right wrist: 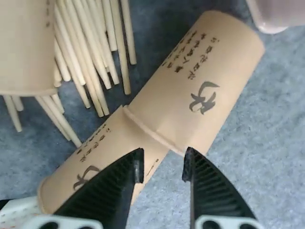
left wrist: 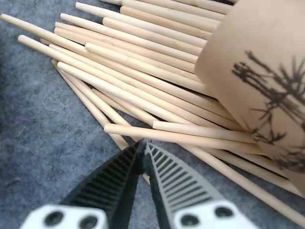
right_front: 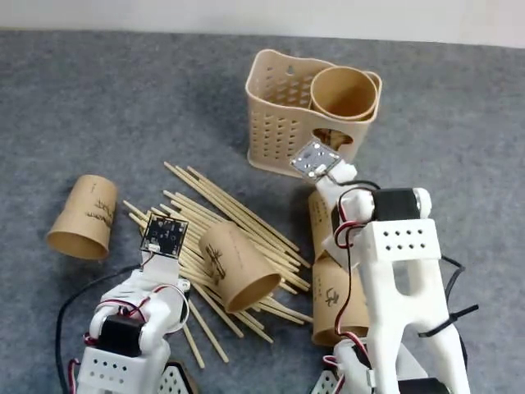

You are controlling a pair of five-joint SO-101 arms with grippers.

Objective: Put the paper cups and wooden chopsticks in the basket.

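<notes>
Left gripper (left wrist: pixel 143 144) shut, empty, tips by diagonal chopsticks (left wrist: pixel 143 81). Right gripper (right wrist: pixel 163 160) parted over end-to-end cups (right wrist: pixel 190 95), their long axis toward the basket (right_front: pixel 275 123).

matt paper cups (right wrist: pixel 200 90), smooth wooden chopsticks (left wrist: pixel 143 71) — perforated plastic basket (right_front: pixel 283 123)

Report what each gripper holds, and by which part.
Nothing is held. The left gripper is shut empty, tips at the wooden chopsticks; the right gripper is open above two paper cups lying end to end.
</notes>
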